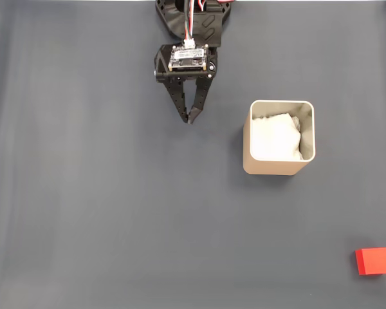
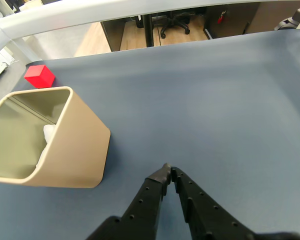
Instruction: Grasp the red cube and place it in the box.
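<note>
Distance is what the coming move turns on: in the fixed view the red cube [image 1: 374, 261] sits near the bottom right corner of the dark grey surface [image 1: 83, 212], while the tool [image 1: 190, 120] hangs near the top centre, its tips pointing down the picture. The cube lies diagonally away, down and to the right, well apart from the tool. The tool's two fingers meet at the tips, closed and holding nothing.

The box [image 1: 280, 138], beige with crumpled white lining, stands to the right of the tool and lies roughly between it and the cube, slightly above the straight line joining them. A direct reach would likely pass just beside or over its lower corner, so it is the one obstacle to mind.

In the wrist view the closed tool [image 2: 168, 170] points across bare surface [image 2: 215, 100], the box [image 2: 80, 145] stands to its left, and the red cube [image 2: 39, 76] shows beyond the box near the far edge.
</note>
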{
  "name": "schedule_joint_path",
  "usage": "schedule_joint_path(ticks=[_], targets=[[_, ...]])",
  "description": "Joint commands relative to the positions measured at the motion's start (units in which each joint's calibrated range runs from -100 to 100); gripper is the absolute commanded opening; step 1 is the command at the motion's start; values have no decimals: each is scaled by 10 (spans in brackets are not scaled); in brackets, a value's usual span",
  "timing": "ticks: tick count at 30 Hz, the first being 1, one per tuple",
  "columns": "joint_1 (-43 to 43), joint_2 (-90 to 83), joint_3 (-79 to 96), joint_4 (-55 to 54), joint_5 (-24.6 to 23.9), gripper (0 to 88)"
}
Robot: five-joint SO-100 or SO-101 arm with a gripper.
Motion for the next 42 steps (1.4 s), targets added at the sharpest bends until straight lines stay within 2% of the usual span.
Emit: schedule_joint_path(ticks=[1, 17, 30, 37, 42], targets=[[0, 50, -82, -15, -3, 2], [-67, 325, -421, 56, 21, 2], [-190, 510, -695, 130, 48, 2], [-246, 592, -783, 136, 74, 2], [-278, 646, -835, 138, 76, 2]])
